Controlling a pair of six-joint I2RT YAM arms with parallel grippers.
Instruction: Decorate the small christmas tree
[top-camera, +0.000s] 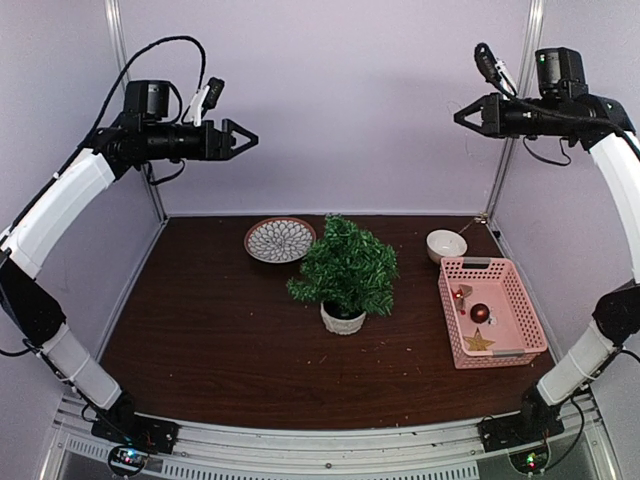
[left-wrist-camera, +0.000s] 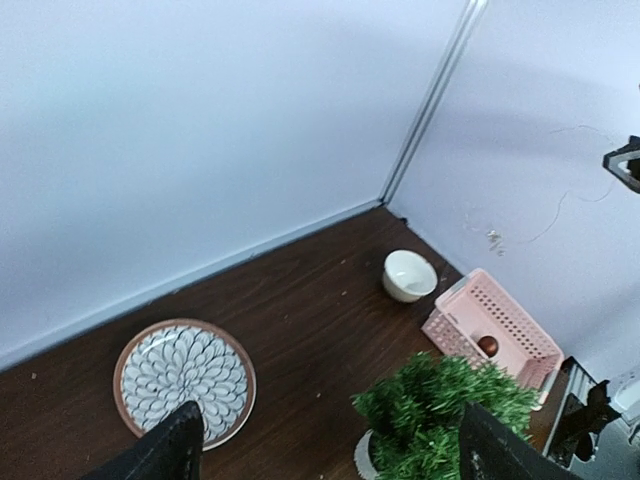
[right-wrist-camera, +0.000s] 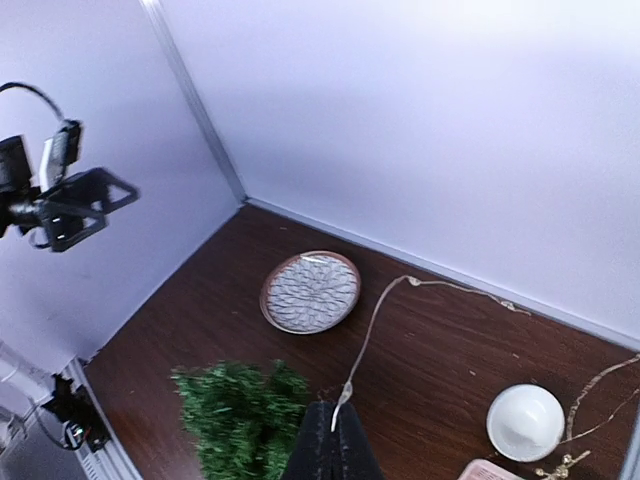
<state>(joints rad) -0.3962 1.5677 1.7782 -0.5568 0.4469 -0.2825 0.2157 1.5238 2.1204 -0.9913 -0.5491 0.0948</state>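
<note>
Top view: small christmas tree (top-camera: 345, 262) stands upright in white pot (top-camera: 343, 319), mid-table (top-camera: 220, 340). Patterned plate (top-camera: 280, 240) sits just far-left of it, white bowl (top-camera: 446, 245) and pink basket (top-camera: 478, 264) to the right. The basket holds red ball (top-camera: 481, 312) and gold star (top-camera: 478, 342). Both arms are high up. Left gripper (top-camera: 243, 140) fingers are spread wide and empty; right gripper (top-camera: 462, 115) is closed. Left wrist: fingers wide apart, plate and tree below. Right wrist: fingers pinched together on thin gold string (right-wrist-camera: 404, 281) trailing to the far right.
</note>
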